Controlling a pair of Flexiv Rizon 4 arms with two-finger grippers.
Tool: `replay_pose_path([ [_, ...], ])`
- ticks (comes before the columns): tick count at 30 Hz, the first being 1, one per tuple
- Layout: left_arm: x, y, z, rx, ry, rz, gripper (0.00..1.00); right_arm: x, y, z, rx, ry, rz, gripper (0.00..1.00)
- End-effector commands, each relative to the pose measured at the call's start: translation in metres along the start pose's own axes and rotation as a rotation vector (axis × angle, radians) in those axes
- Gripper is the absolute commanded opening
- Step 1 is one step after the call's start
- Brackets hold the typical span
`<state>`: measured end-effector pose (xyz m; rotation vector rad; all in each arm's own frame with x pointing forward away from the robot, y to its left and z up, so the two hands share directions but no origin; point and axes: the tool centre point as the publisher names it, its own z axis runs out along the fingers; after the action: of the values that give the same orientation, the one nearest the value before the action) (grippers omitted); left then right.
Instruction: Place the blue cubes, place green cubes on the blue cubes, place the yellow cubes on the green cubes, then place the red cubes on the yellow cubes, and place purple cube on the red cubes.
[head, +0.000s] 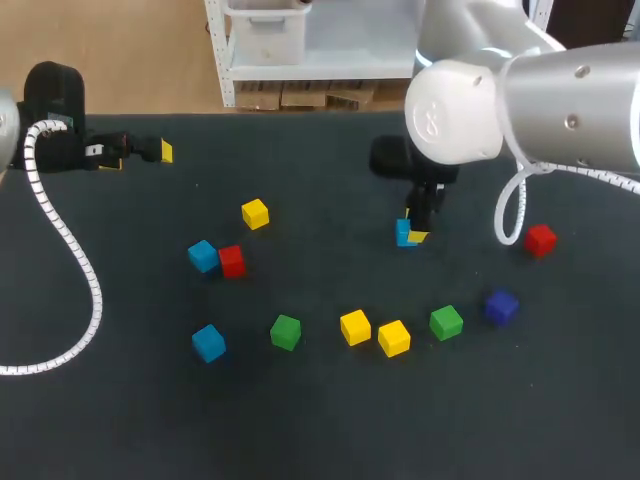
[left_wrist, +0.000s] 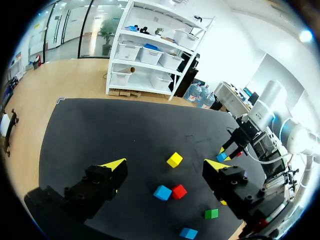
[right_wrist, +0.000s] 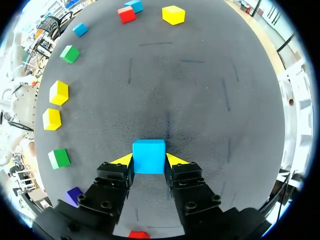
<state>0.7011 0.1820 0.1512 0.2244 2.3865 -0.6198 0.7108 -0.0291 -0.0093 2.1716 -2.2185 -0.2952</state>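
Observation:
My right gripper (right_wrist: 149, 160) is shut on a light blue cube (right_wrist: 148, 152), one yellow fingertip on each side. In the head view that cube (head: 404, 233) is near the table's middle, low over the dark surface, under my right gripper (head: 411, 235). I cannot tell whether it touches the table. My left gripper (head: 145, 152) stands open and empty at the far left rear. Two more light blue cubes (head: 203, 256) (head: 208, 342) lie left of centre, a red cube (head: 232, 261) touching the upper one. Also loose are green cubes (head: 285, 332) (head: 446, 322), yellow cubes (head: 255, 213) (head: 355, 327) (head: 393, 338), and a purple cube (head: 501, 307).
Another red cube (head: 540, 240) lies at the right, near my right arm's white cable (head: 508, 215). My left arm's coiled cable (head: 75, 270) trails across the table's left side. The left wrist view shows the yellow cube (left_wrist: 174, 159) and the blue-red pair (left_wrist: 162, 192) ahead of my left gripper (left_wrist: 165, 167).

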Motion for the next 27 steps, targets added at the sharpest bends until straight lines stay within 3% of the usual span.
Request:
replay_pose_path([
  [1, 0.001, 0.002, 0.0, 0.011, -0.006, 0.002, 1.0, 0.0, 0.001, 0.001, 0.003, 0.001, -0.001, 0.93],
  [2, 0.001, 0.002, 0.0, 0.011, -0.006, 0.002, 1.0, 0.0, 0.001, 0.001, 0.002, 0.002, -0.001, 1.0],
  [13, 0.001, 0.002, 0.0, 0.011, -0.006, 0.002, 1.0, 0.002, -0.002, -0.006, 0.008, -0.028, 0.025, 1.0],
  [27, 0.001, 0.002, 0.0, 0.011, -0.006, 0.002, 1.0, 0.013, 0.009, -0.062, -0.014, -0.204, 0.163, 1.0],
])
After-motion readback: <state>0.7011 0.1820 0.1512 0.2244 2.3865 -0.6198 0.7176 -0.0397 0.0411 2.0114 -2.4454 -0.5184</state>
